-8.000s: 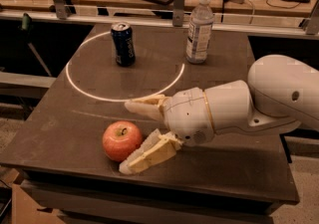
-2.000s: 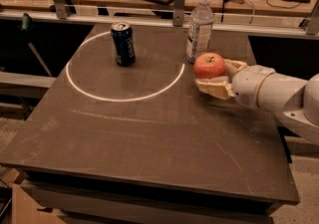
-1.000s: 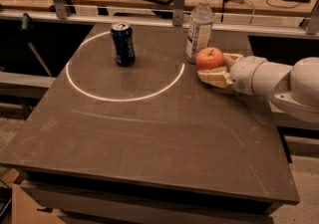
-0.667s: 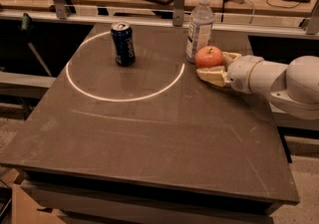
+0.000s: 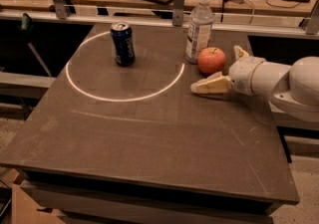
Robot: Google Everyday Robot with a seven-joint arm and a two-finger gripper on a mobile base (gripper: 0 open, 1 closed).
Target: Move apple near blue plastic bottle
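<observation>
We see a dark blue soda can point(image 5: 122, 44) on the brown table point(image 5: 149, 143). At its 3 o'clock stands the clear bluish plastic bottle point(image 5: 199, 29), with the round red apple point(image 5: 212, 60) just beside it at 4 o'clock. At the apple's 3 o'clock is our cream two-finger gripper point(image 5: 225, 68), its fingers spread apart.

Spread hand point(image 5: 219, 71) beside apple point(image 5: 211, 60), by bottle point(image 5: 199, 28)

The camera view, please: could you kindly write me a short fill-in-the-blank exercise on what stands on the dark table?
The round red-orange apple, beside the tall clear plastic bottle, stands ___ the pale circle on the dark table. The dark blue soda can stands ___ that circle. The gripper, right of the apple in the picture, has its fingers ___.
Missing words: outside; inside; open.
</observation>
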